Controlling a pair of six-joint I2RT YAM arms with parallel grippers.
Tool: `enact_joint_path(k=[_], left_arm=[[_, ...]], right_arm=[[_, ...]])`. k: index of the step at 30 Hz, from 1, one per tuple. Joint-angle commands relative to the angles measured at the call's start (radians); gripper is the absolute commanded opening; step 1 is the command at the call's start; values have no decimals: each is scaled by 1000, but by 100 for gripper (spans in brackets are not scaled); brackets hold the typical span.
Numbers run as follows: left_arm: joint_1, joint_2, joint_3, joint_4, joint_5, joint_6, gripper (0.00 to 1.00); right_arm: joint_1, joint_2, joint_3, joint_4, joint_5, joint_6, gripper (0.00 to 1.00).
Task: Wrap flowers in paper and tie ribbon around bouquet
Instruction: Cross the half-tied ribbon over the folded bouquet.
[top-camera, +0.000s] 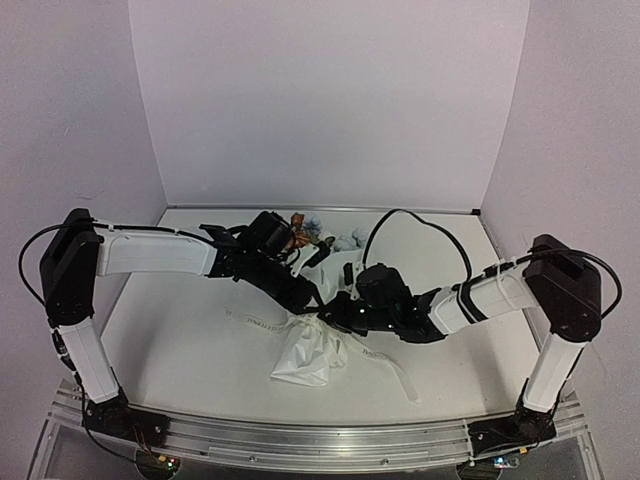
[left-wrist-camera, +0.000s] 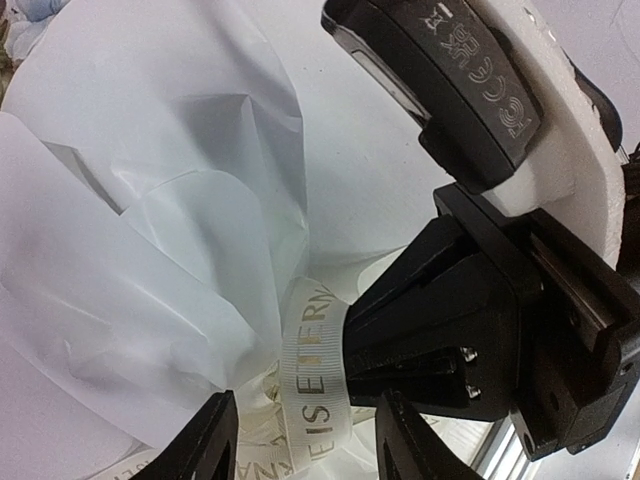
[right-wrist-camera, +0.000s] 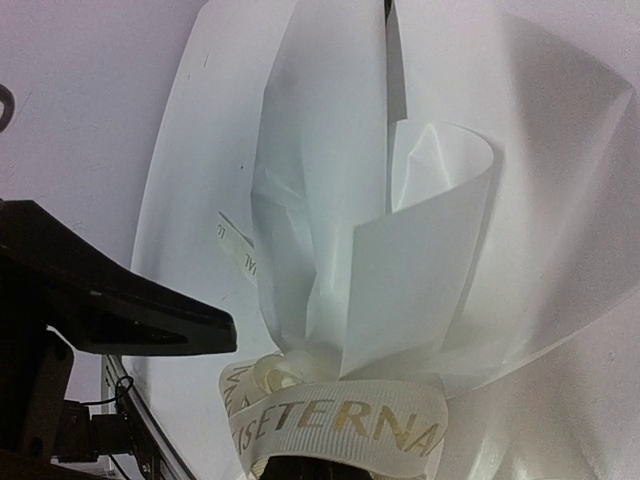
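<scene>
The paper (top-camera: 308, 352) is gathered round the flowers into a bouquet lying mid-table. Orange blooms (top-camera: 298, 222) and pale blue blooms (top-camera: 350, 241) stick out at its far end. The ribbon (left-wrist-camera: 315, 375), whitish with gold letters, circles the pinched neck of the paper (right-wrist-camera: 400, 250), and its loose ends trail over the table (top-camera: 392, 366). My left gripper (left-wrist-camera: 305, 440) is open, its fingers either side of the ribbon band. My right gripper (top-camera: 335, 312) is shut, its tip pressed to the ribbon (right-wrist-camera: 340, 425), which hides its fingers in the right wrist view.
Both arms meet over the middle of the bouquet and cover it from above. The left gripper's black finger (right-wrist-camera: 130, 315) juts in beside the paper. White walls close in the table (top-camera: 180, 300) at the back and sides, and an aluminium rail (top-camera: 320, 440) runs along the near edge.
</scene>
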Motion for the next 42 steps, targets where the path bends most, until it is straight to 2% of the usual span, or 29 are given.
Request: enact_joint_path(k=[1, 11, 14, 21, 32, 42], left_arm=[[-8, 13, 42, -29, 5, 21, 48], [-17, 33, 42, -25, 8, 21, 38], [-17, 34, 42, -23, -1, 19, 31], [-17, 23, 51, -19, -21, 18, 5], [-17, -147, -85, 122, 9, -12, 5], [-17, -92, -107, 121, 59, -18, 2]], right_arm=[[-4, 22, -4, 72, -26, 13, 1], [-32, 49, -27, 196, -94, 61, 1], [-34, 43, -34, 198, -97, 58, 0], [-34, 46, -35, 199, -101, 65, 0], [-34, 40, -100, 171, -3, 87, 0], [-27, 18, -40, 187, -84, 42, 0]])
